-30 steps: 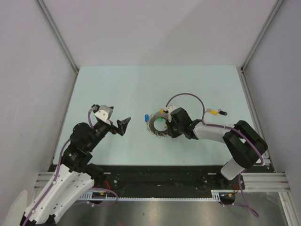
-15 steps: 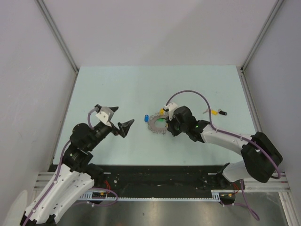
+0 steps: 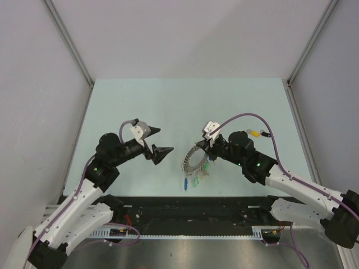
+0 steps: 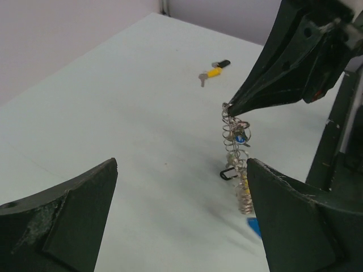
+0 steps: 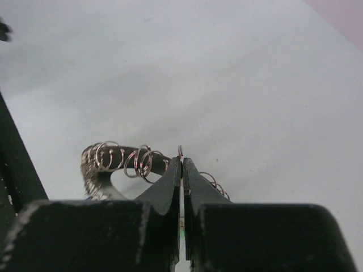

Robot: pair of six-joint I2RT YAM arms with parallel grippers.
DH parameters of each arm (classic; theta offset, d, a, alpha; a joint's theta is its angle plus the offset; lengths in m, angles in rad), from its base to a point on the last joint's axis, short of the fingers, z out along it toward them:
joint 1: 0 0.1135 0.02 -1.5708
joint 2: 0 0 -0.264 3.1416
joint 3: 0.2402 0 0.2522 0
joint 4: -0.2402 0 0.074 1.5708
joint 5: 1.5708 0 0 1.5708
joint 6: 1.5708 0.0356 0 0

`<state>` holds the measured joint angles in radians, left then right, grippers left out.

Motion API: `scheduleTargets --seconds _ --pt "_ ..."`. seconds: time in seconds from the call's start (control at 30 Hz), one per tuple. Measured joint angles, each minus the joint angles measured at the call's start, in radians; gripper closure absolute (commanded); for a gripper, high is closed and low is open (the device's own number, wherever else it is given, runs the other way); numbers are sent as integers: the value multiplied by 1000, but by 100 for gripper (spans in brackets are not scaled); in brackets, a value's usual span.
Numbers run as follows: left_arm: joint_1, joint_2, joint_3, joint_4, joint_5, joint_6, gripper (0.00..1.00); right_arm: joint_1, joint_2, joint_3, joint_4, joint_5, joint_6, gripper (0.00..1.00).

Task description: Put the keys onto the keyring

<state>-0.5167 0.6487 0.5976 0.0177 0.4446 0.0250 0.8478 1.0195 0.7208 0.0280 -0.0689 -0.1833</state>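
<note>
Both right gripper (image 3: pixel 201 147) jaws pinch keyring (image 3: pixel 192 160) coil; we see keys (image 3: pixel 196 180) dangling below; left gripper (image 3: pixel 159 142) jaws spread wide, near keyring.

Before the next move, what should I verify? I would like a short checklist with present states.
1. Right gripper shut on the keyring: ok.
2. Keyring hangs from that grip, blue key dangling: ok.
3. Left gripper open, apart from the keyring: ok.
4. All keys threaded: not ok; loose keys lie on the table.
5. Keyring's open end visible: cannot tell.
</note>
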Motion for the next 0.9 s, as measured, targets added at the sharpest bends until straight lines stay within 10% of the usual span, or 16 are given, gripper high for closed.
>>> scheduleTargets --seconds 0.53,0.9 --pt "-8 276 170 -51 297 129 11 -53 -30 8 -60 -356 -140 100" --pt "-84 362 203 -149 328 302 44 -60 81 182 -254 -467 -238 100"
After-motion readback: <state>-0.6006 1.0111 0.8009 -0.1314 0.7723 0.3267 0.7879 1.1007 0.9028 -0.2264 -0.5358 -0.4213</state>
